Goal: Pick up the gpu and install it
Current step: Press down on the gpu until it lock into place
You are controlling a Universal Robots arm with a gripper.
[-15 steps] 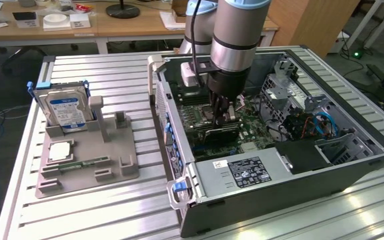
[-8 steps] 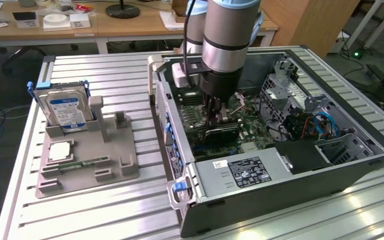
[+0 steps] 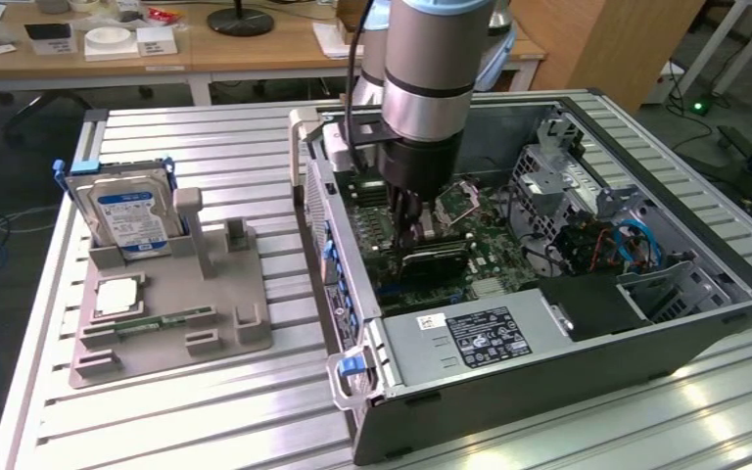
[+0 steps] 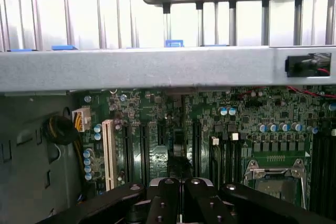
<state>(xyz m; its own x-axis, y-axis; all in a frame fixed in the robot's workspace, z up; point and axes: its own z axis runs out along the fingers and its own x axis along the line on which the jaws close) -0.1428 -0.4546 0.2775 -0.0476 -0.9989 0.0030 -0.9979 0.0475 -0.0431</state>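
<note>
We see the arm (image 3: 426, 69) reaching down into the open computer case (image 3: 689, 333), which lies on its side on the slatted metal tabletop (image 3: 193, 411). The tool (image 3: 411, 227) hangs low over the motherboard (image 3: 481, 259), and its fingers stand close together, nearly meeting. In the wrist view the tool (image 4: 181, 195) shows two black fingers (image 4: 167, 200) side by side with only a thin gap between them, and we cannot tell from there whether anything sits in that gap.

Directly beneath the tool in the exterior view we see the gpu (image 3: 431, 260), a dark flat card standing on the motherboard among the expansion slots, just beside the fingers. Whether the fingers touch it we cannot tell.

The wrist view looks across the green motherboard (image 4: 252, 124), with a white slot (image 4: 109, 153) and several dark slots beside it, and the empty processor socket (image 4: 273, 174) further along.

On the exterior view's left, well apart from the case, a grey parts holder (image 3: 239, 328) rests on the tabletop. It carries an upright hard drive (image 3: 130, 217) with a blue and white label, a processor (image 3: 115, 297) lying flat, and a narrow memory stick (image 3: 167, 320).

The power supply (image 3: 481, 338) sits at the near end of the case.
</note>
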